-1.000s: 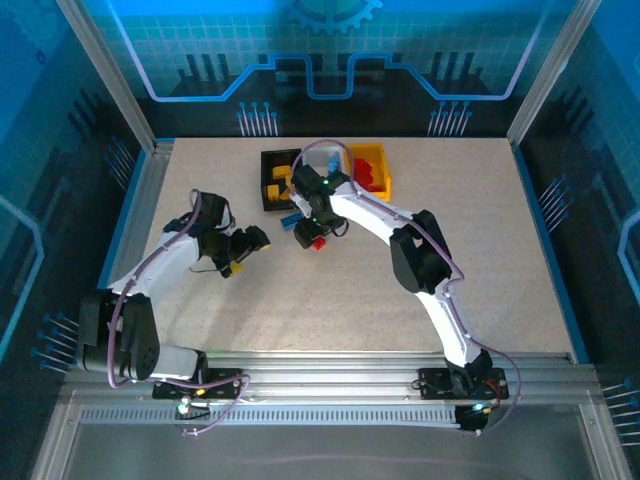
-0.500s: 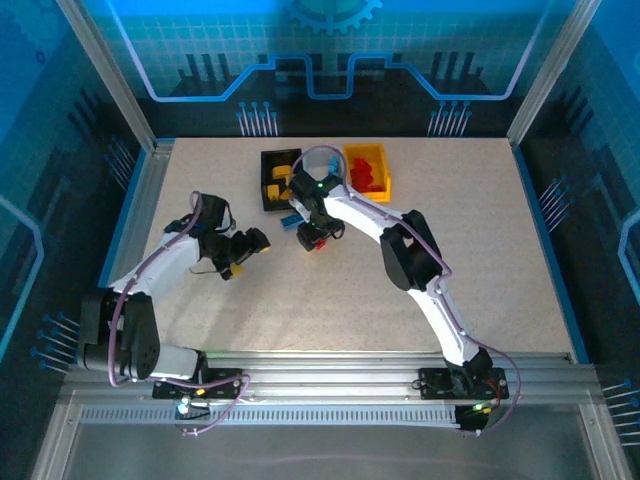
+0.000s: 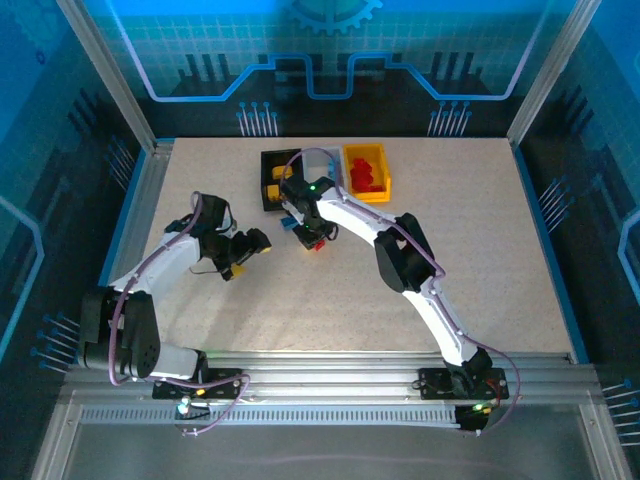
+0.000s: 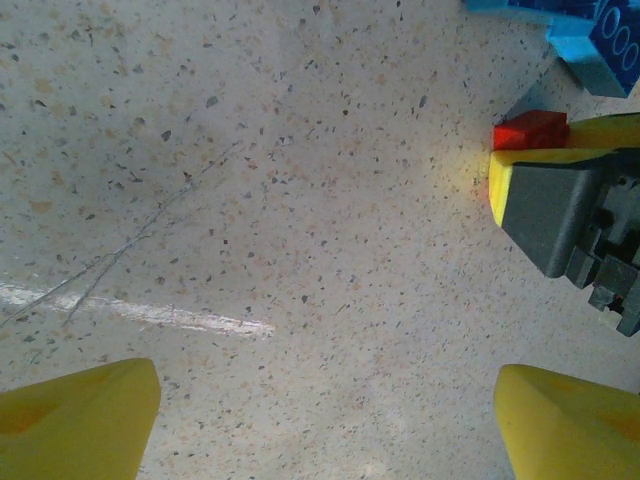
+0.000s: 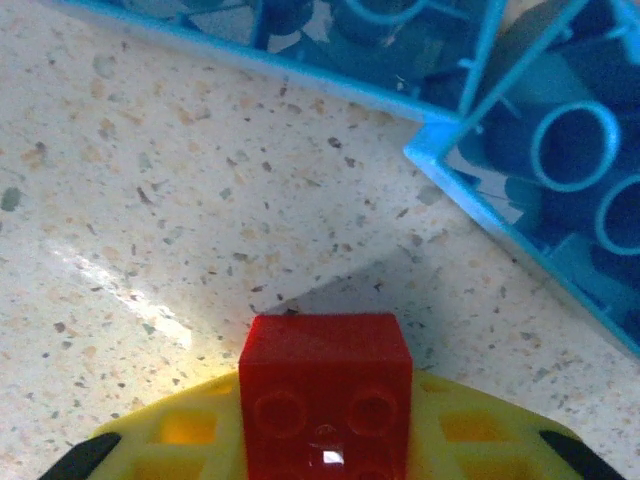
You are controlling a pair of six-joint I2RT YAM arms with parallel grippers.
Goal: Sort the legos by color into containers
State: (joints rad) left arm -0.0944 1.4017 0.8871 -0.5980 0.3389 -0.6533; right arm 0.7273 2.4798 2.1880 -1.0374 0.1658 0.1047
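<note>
Right claw (image 5: 325, 445) pinches a red lego (image 5: 325, 375), centred in its grip (blue legos (image 5: 560, 160) lie just beyond).

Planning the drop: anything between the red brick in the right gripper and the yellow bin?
Nothing visible. The right gripper is shut on the red brick; the blue bricks lie just beyond it, off the line to the yellow bin. The arm hides part of that stretch.
</note>
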